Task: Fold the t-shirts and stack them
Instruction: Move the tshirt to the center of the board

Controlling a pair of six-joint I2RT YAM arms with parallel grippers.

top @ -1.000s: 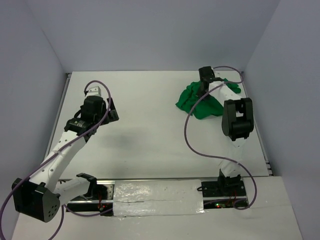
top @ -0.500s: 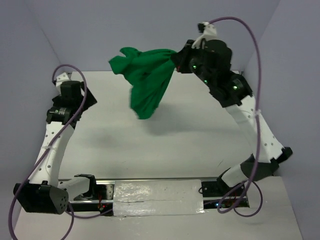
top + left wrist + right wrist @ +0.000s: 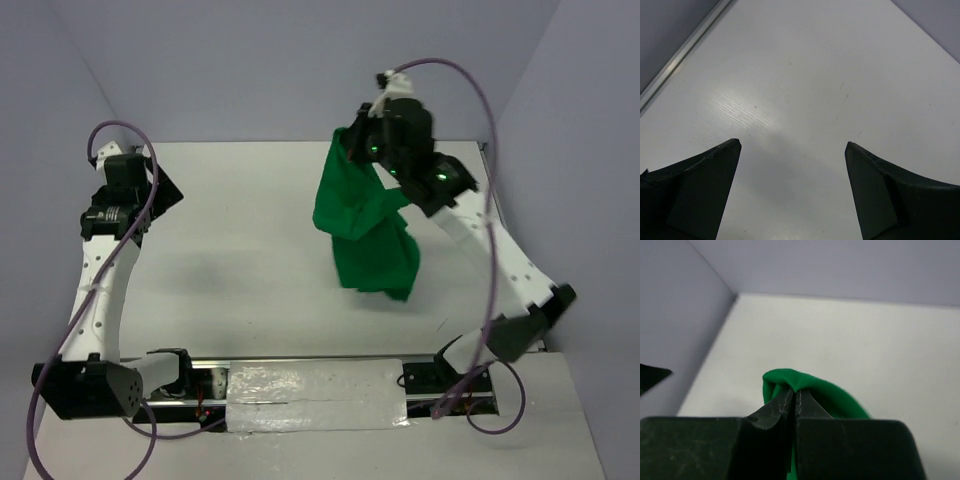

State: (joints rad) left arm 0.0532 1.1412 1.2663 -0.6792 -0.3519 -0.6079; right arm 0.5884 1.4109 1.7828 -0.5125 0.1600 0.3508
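Observation:
The bright green t-shirt point(image 3: 365, 225) hangs in the air from my right gripper point(image 3: 352, 143), raised high over the right middle of the table. Its lower end droops toward the table near the centre right. In the right wrist view the jaws are pressed together on a fold of the t-shirt point(image 3: 810, 385), with my right gripper point(image 3: 795, 392) shut on it. My left gripper point(image 3: 165, 192) is open and empty over the far left of the table; in the left wrist view its gripper point(image 3: 792, 147) shows only bare table between its fingers point(image 3: 705, 185).
The white table point(image 3: 250, 260) is walled by grey panels on three sides. A metal rail point(image 3: 680, 60) runs along the left edge. Purple cables loop from both arms. A taped strip point(image 3: 315, 400) lies at the near edge between the arm bases.
The right arm lifted the t-shirt off the far right of the table, swung it up and left, then back right so it hangs lower. The left arm drew back to the far left.

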